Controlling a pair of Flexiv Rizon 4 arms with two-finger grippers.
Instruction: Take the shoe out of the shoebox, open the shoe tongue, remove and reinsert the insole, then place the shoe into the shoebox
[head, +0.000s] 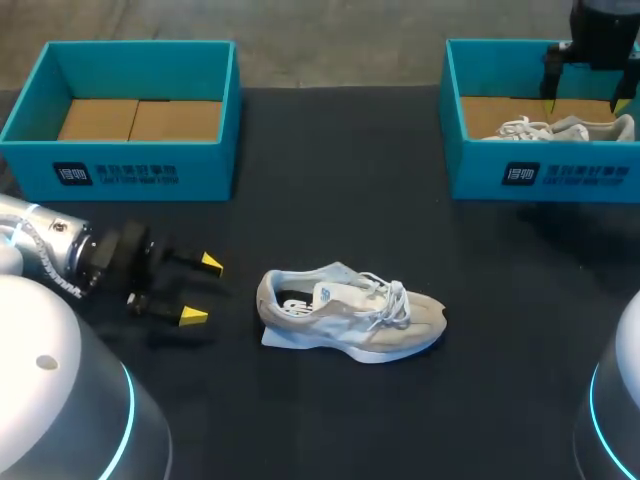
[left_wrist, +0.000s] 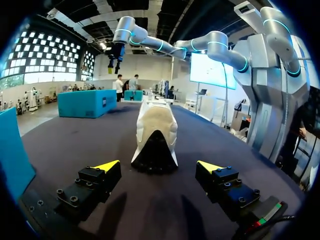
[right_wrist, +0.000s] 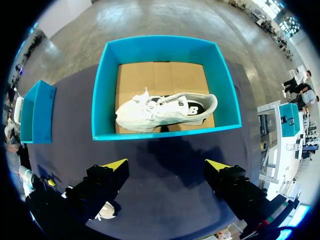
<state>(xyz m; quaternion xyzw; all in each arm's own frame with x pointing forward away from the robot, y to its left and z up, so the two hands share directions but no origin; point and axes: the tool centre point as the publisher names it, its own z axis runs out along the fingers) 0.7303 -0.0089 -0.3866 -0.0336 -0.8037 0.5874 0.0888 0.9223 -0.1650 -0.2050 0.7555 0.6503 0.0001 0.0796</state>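
A beige and white shoe (head: 350, 315) stands on its sole in the middle of the dark table, heel toward my left arm. My left gripper (head: 196, 290) stands open just left of that heel, not touching it. In the left wrist view the heel of the shoe (left_wrist: 155, 131) lies a short way ahead of the open left gripper (left_wrist: 159, 165). A second white shoe (head: 555, 128) lies in the right teal shoebox (head: 540, 175). My right gripper (head: 584, 103) hangs open above it. In the right wrist view this shoe (right_wrist: 165, 110) rests on the cardboard floor of the box (right_wrist: 165, 131), ahead of the open right gripper (right_wrist: 167, 164).
An empty teal shoebox (head: 130, 172) with a cardboard floor stands at the back left. In the right wrist view it (right_wrist: 37, 112) shows far off beside the gripper. Bare dark tabletop (head: 480, 400) lies in front of and to the right of the middle shoe.
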